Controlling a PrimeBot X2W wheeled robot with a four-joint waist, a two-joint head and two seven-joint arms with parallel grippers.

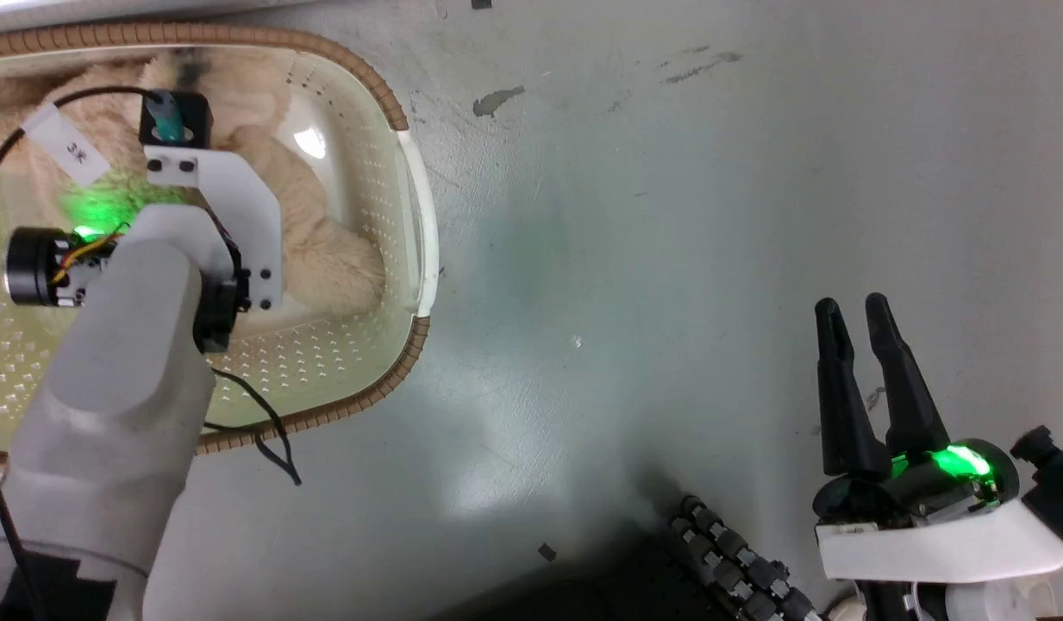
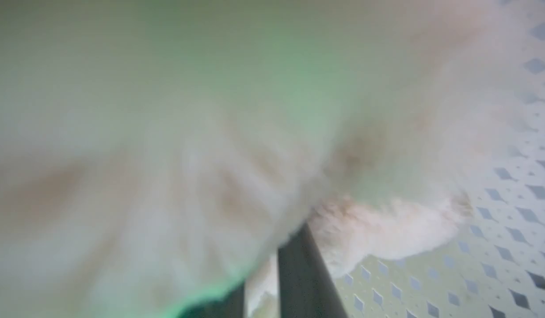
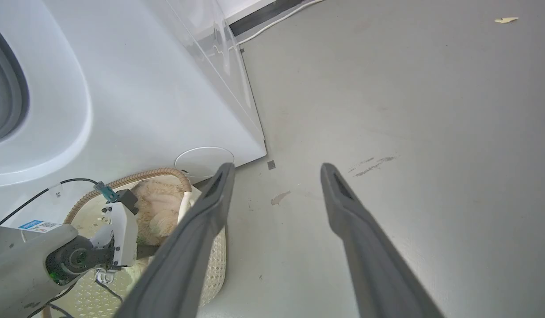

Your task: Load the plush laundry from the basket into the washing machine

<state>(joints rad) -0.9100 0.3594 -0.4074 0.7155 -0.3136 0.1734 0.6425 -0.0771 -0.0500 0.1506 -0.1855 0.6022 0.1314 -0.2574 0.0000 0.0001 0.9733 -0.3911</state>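
- Left hand [image 2: 268, 260] buried in the plush laundry [image 1: 324, 241], which lies in the basket [image 1: 415, 190]; fur hides the fingertips, so I cannot tell its grip.
- Right hand [image 1: 852, 304] empty, fingers parted, over the floor [image 1: 669, 216], likely parked clear of the pickup.
- Washing machine [image 3: 144, 88] just beside the basket.

**Left forearm** [image 1: 109, 388]: smooth pale-grey shell. On it, a white bracket [image 1: 238, 207] with black screws carries a black camera block [image 1: 186, 112] with a teal plug [image 1: 163, 121]. A white tag [image 1: 65, 147] and a thin black cable [image 1: 268, 423] are attached.

**Right gripper** [image 1: 853, 304]: two long, dark, tapering fingers [image 1: 841, 388] on a white housing [image 1: 928, 543] with a green lamp [image 1: 958, 461].
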